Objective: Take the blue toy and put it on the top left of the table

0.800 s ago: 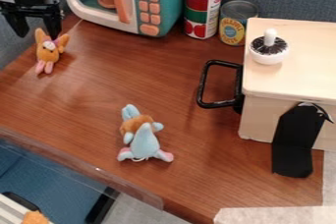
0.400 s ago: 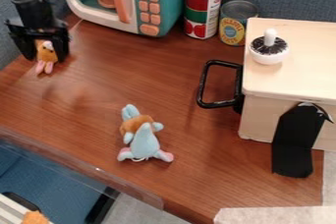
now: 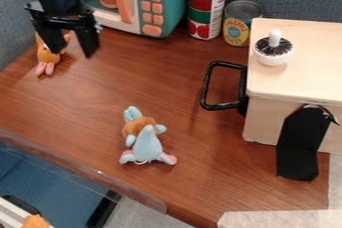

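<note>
Cam view: black two-finger gripper (image 3: 73,52) has swung right across the table's (image 3: 167,192) top-left corner, past the orange plush toy w/ pink feet (image 3: 46,57); fingers spread, nothing btwn them. Light-blue plush toy w/ brown middle and pink feet (image 3: 146,146) hasn't moved: on the table, well apart from gripper, nearer cam & to its right. So pick not begun; prob. lining up for it. Orange toy partly hidden behind one finger; teal-and-white toy microwave (image 3: 171,2) behind gripper, cut off at top, as is arm.
</note>
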`<state>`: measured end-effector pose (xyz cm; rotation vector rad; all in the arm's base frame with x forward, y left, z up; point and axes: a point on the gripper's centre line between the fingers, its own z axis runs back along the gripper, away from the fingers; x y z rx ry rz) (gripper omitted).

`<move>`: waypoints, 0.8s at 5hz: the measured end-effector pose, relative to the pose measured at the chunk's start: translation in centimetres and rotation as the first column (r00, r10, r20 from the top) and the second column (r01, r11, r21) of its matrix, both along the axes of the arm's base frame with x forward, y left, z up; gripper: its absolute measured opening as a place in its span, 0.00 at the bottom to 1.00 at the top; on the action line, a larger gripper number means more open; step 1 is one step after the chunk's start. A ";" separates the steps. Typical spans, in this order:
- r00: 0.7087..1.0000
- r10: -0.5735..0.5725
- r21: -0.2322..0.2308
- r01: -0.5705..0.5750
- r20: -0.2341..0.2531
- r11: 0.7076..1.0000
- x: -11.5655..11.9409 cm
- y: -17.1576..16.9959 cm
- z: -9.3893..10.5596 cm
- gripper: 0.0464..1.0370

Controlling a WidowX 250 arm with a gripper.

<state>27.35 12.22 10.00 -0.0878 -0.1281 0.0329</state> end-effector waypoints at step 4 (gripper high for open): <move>0.986 -0.157 0.144 0.164 -0.062 0.976 -4.2 -10.6 -6.1 0.96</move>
